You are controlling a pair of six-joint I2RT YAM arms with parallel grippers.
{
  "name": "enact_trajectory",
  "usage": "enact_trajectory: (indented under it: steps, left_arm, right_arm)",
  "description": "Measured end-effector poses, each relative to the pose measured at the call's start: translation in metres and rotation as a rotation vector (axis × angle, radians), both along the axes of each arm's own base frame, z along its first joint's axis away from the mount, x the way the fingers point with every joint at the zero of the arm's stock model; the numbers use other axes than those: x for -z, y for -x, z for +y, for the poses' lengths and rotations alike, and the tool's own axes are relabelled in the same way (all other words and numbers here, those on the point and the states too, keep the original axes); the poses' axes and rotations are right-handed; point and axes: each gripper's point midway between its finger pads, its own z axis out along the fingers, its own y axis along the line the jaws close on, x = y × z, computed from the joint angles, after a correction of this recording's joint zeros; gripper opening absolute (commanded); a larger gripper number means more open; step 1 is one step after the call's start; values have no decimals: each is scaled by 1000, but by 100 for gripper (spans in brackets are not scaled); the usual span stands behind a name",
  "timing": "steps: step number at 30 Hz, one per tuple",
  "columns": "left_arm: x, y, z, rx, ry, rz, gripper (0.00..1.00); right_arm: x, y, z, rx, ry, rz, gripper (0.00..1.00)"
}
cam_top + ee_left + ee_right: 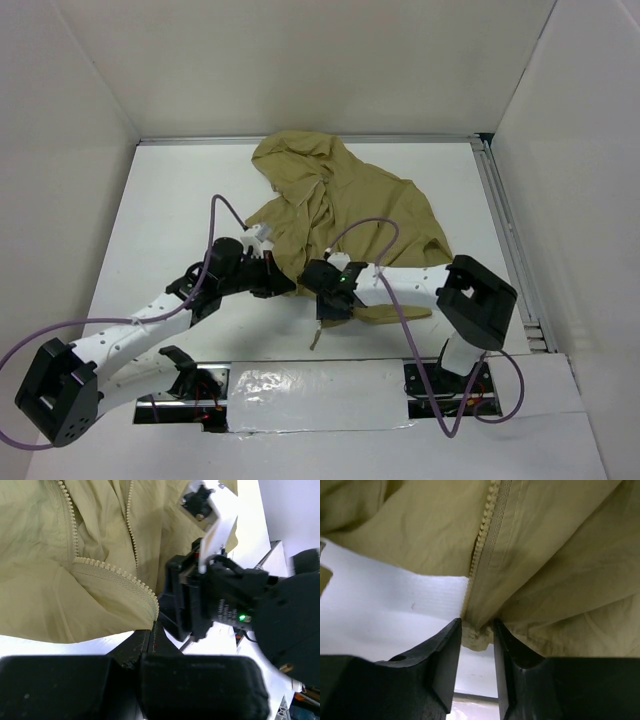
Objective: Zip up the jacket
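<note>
Jacket (350, 210) lies crumpled and unzipped at the middle of the table (170, 230). Right gripper (477, 630) is closing on 1 zipper tape (485, 540) at its bottom end, probably to anchor it. The left gripper (150, 635) noses the other toothed edge (120, 575), and it is closed.

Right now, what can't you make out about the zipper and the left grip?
Zipper slider: shows in no view. It would be too small in top external, and both wrist views crop the zipper teeth of the jacket.
Left gripper: in the left wrist view the fingertips are dark and blurred, so a pinch on the hem is unclear.
Sleeves: top external, lost in bunched fabric.
</note>
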Motion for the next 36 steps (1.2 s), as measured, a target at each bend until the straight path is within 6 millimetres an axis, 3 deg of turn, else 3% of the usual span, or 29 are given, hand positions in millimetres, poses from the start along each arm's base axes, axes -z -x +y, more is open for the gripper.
enact_trajectory:
  steps: [3,9,17,19,21,24,27,29,33,36]
  left_arm:
    - [-3,1,2,-7,1,-10,0]
    - [-6,1,6,-28,-7,-22,0]
    - [-9,2,10,-45,-14,-31,0]
    - [-10,3,10,-40,-11,-33,0]
    - [-13,6,8,-25,-2,-34,0]
    - [-22,9,3,8,19,-37,0]
    - [-46,10,-6,50,63,-69,0]
    - [-62,10,-12,74,93,-97,0]
    - [-92,11,-19,112,146,-165,0]
    - [-105,14,-20,140,169,-212,0]
  right_arm:
    - [1,-3,3,34,43,-8,31]
    - [3,-4,-3,83,102,-24,0]
    - [-2,-2,-8,61,-11,-86,0]
    - [-11,-1,-14,24,-61,-121,0]
    - [-37,-5,-11,-23,-154,-190,0]
    - [-101,-19,4,-87,-371,-356,0]
    - [-176,-28,9,-142,-609,-548,0]
    - [-208,-29,4,-172,-713,-639,0]
    - [-237,-29,-4,-229,-807,-724,0]
    - [-239,-27,-2,-276,-827,-716,0]
